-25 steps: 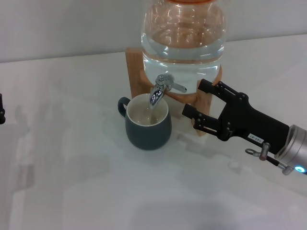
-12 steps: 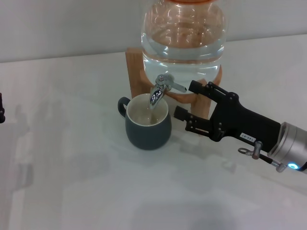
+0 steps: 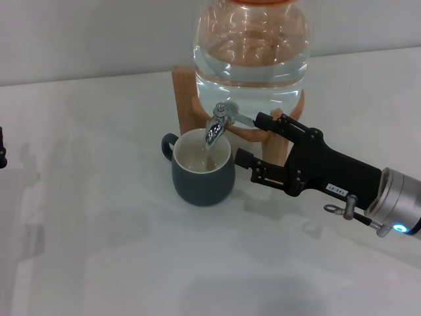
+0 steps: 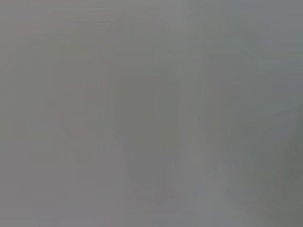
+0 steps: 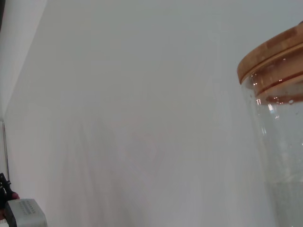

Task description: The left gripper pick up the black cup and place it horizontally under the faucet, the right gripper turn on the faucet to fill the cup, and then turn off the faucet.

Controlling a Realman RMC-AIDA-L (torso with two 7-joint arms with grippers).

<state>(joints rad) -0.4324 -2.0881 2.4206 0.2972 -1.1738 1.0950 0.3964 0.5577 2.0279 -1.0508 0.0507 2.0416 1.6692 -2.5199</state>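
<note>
The right claw, fingers spread, seems to touch the faucet lever above the black cup standing upright on the table, and a slipped push could overfill it.

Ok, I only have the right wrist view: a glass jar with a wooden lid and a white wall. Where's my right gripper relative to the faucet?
Observer: In the head view the right gripper is open, its upper finger tip at the end of the faucet lever.
Operator: Is the cup in place?
Observer: Yes, the black cup stands upright on the table directly under the spout, with liquid in it.
Operator: And the left gripper?
Observer: The left gripper is barely visible at the table's far left edge, away from the cup.
</note>
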